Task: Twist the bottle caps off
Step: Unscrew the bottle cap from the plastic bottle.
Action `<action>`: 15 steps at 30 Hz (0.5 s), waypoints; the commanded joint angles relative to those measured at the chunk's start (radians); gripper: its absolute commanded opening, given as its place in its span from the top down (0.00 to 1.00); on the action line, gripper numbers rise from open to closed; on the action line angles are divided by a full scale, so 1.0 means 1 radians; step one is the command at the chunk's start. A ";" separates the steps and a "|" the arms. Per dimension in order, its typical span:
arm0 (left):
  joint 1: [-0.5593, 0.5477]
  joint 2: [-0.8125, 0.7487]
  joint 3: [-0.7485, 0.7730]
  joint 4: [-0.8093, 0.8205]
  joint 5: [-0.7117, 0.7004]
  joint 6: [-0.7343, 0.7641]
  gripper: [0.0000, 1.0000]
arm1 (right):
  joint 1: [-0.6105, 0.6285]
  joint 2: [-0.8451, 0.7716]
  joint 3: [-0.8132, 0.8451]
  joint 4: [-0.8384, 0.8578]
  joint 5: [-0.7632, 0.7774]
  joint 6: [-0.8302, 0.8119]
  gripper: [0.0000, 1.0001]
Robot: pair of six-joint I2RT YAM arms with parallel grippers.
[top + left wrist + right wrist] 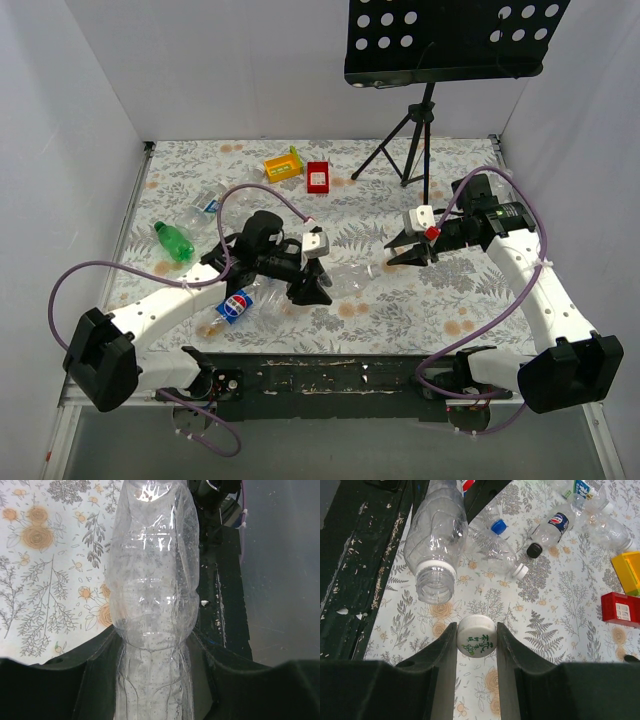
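Left end effector, clenched around the body of a clear, unlabelled plastic bottle, holds it roughly level over the floral-patterned tabletop. It evidently serves as an anchor, so the bottle cannot turn with its cap. Right end effector grasps a round white plastic screw cap with green print, pinched across its diameter. The cap sits just apart from the bottle's open neck, so this bottle appears to be unscrewed. Beyond, lying on the tabletop, are further clear bottles with caps on: a blue cap, a plain white cap, and a dark cap on a blue-labelled bottle. Judged progress: one cap off, several remaining. The freed cap and its bottle probably need setting down next.
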 commanded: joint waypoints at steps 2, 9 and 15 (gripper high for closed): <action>0.000 -0.082 -0.005 0.002 -0.039 0.039 1.00 | -0.002 -0.002 0.005 0.009 -0.025 0.025 0.95; 0.003 -0.124 -0.033 0.002 -0.064 0.045 1.00 | -0.002 -0.010 0.013 -0.008 -0.024 0.022 0.95; 0.003 -0.134 -0.053 0.011 -0.099 0.041 1.00 | -0.002 -0.011 0.000 -0.006 -0.039 0.037 0.94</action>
